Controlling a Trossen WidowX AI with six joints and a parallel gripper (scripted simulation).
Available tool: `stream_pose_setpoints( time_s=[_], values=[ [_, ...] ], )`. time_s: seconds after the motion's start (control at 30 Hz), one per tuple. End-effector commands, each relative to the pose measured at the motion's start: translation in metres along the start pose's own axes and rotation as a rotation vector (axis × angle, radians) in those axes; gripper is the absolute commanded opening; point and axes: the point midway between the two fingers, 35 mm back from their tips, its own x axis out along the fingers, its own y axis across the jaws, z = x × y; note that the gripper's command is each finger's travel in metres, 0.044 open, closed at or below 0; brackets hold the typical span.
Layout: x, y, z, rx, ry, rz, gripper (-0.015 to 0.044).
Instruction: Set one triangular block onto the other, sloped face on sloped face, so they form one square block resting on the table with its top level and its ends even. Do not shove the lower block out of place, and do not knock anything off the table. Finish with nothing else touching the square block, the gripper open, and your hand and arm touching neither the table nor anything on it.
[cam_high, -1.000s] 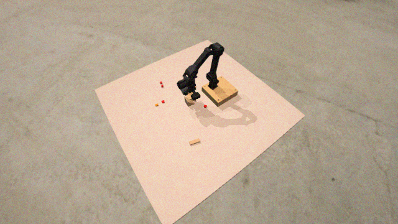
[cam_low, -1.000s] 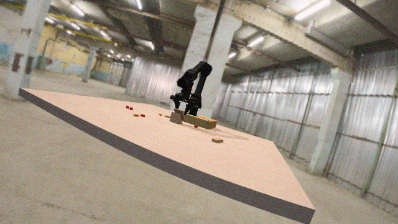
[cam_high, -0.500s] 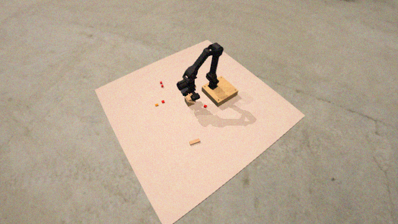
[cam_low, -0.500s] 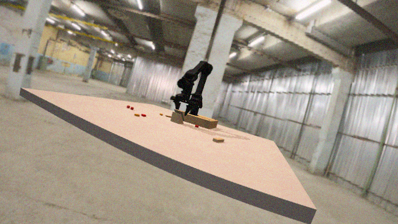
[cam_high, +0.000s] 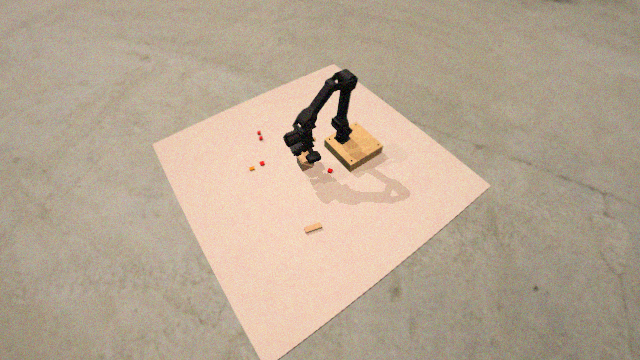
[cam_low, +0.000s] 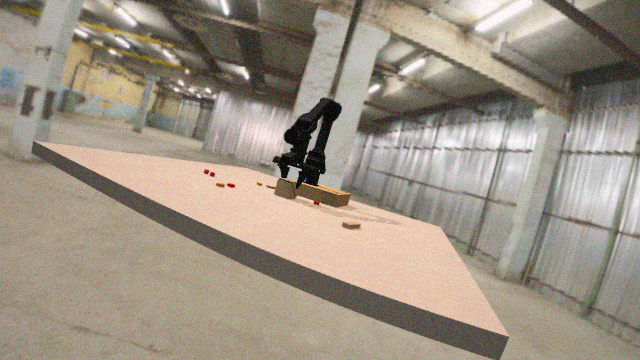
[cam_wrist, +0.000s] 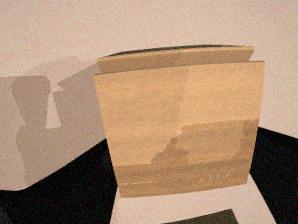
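We see a pale pink table (cam_high: 380, 260) lying as a low slab on a concrete floor (cam_high: 100, 280) in a hall with corrugated walls (cam_low: 590, 190) and white pillars (cam_low: 340, 75). The arm stands on a wooden base plate (cam_high: 367, 152) near the far corner. Small red cubes (cam_high: 260, 135) and an orange piece (cam_high: 252, 168) lie scattered toward the left edge; a flat wooden slab (cam_high: 313, 228) lies well apart, nearer the table's middle. Our gripper (cam_high: 306, 156) is clamped, partly open, on the upper triangular block (cam_wrist: 176, 129), directly over the lower triangular block (cam_low: 285, 189) beside the base; contact between them cannot be judged.
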Motion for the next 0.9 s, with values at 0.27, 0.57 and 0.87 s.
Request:
stream_pose_setpoints(
  time_s=[0.27,0.57,0.87],
  values=[
    [0.0056,0.0,0.0025,-0.004,-0.001,-0.002,0.0],
    [0.0057,0.0,0.0026,-0.004,-0.002,-0.002,0.0],
    [0.0068,0.0001,0.0031,-0.005,-0.002,-0.004,0.0]
  ],
)
